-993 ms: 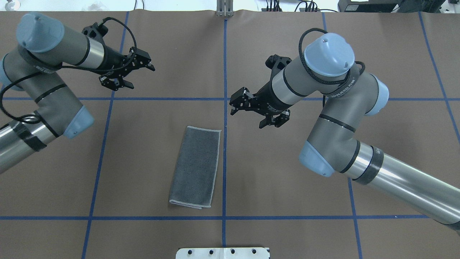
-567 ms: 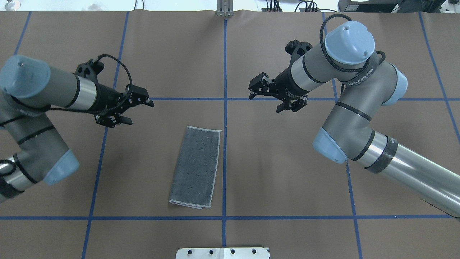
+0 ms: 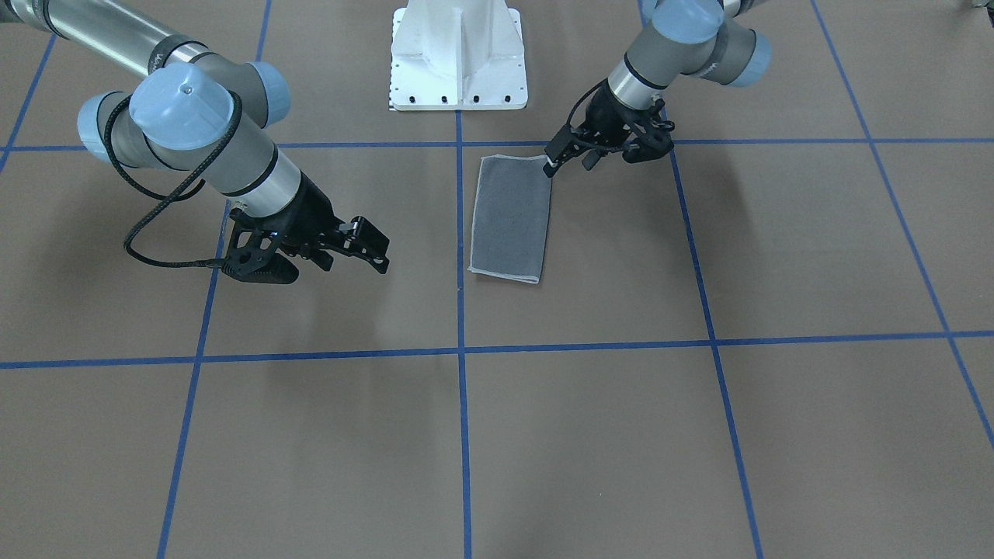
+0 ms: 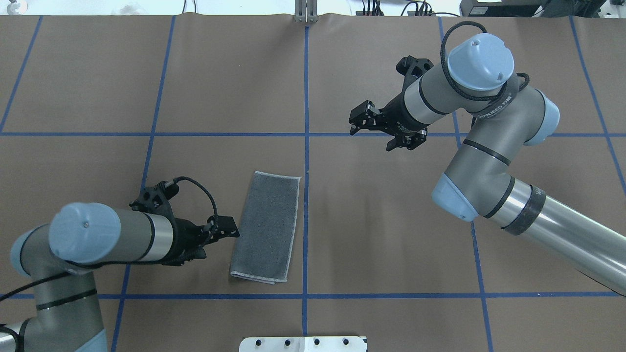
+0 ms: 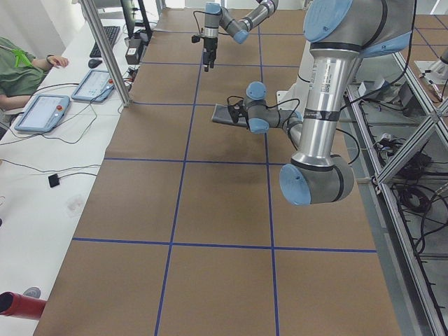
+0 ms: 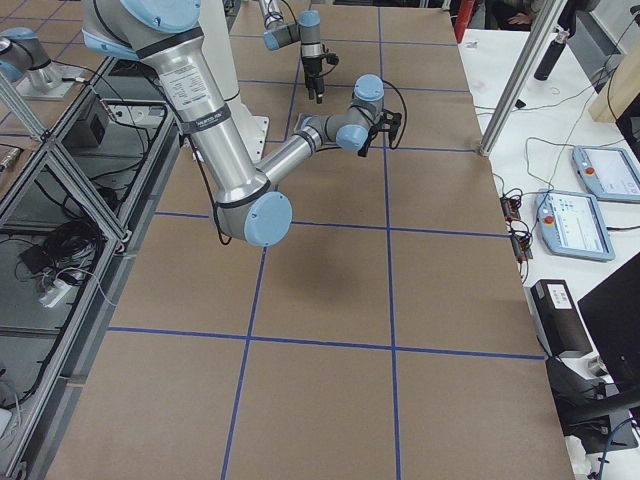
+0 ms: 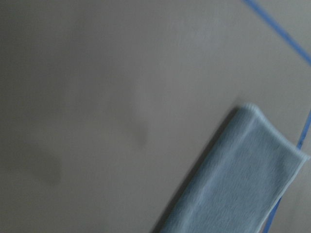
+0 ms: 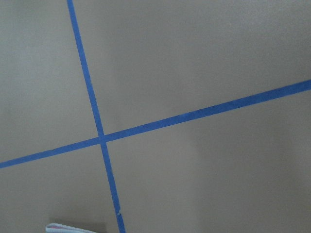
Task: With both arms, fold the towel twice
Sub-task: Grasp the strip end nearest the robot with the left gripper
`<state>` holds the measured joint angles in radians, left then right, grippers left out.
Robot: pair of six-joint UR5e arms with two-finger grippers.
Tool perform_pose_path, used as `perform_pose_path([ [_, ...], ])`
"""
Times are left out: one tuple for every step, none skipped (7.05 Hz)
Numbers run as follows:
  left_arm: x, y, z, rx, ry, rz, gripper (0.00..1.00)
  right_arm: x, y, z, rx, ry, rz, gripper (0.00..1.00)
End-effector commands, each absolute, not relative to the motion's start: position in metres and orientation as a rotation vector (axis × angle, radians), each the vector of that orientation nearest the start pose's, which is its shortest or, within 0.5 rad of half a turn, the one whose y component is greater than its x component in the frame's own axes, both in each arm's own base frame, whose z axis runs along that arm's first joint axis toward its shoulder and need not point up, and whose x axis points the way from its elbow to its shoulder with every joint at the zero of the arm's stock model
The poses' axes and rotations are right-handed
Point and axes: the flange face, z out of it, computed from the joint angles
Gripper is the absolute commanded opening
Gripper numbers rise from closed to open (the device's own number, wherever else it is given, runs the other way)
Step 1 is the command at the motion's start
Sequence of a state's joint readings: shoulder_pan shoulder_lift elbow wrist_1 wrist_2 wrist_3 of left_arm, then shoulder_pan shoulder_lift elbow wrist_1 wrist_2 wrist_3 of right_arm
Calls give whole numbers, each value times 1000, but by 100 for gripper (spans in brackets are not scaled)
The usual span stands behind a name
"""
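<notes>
Towel (image 4: 266, 227) flat, long edge beside left gripper (image 4: 221, 243).

Brown-covered table (image 4: 391, 244) gridded with blue tape lines (image 4: 305, 146).
A folded towel (image 4: 266, 227) lies flat on it, dark grey face up, a narrow rectangle just beside the central tape line; the white pedestal base (image 3: 458, 54) stands at the robot-side edge.

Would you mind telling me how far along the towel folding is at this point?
First fold looks done: the towel lies as a narrow strip, grey face up. In hand: the left gripper is open beside the towel's left edge, near the robot's end, holding nothing; the right gripper hangs open above the blue tape. Left: grasping it and making the second fold.
</notes>
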<state>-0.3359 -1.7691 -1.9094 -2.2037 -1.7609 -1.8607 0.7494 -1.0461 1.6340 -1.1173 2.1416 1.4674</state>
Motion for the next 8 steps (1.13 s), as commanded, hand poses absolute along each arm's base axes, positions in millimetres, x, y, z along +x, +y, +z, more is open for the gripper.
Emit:
perform_pose_path([
  [514, -256, 321, -141, 1137, -412, 99, -430, -509, 271, -53, -1132, 279, 100],
  [519, -258, 322, -139, 1132, -412, 98, -430, -509, 271, -54, -1132, 281, 100],
  [521, -257, 325, -139, 1124, -411, 91, -430, -509, 271, -55, -1131, 281, 100],
  [525, -257, 332, -141, 1110, -410, 86, -430, -509, 271, -54, -1132, 281, 100],
  [526, -256, 332, -141, 1110, -410, 78, -430, -509, 271, -55, -1132, 282, 100],
  [526, -256, 332, -140, 1110, -406, 71, -430, -509, 270, -55, -1132, 282, 100],
  [525, -256, 331, -140, 1113, -406, 71, -428, -511, 271, -54, -1133, 286, 100],
  [526, -254, 330, -143, 1114, -404, 69, -428, -510, 268, -55, -1138, 287, 100],
])
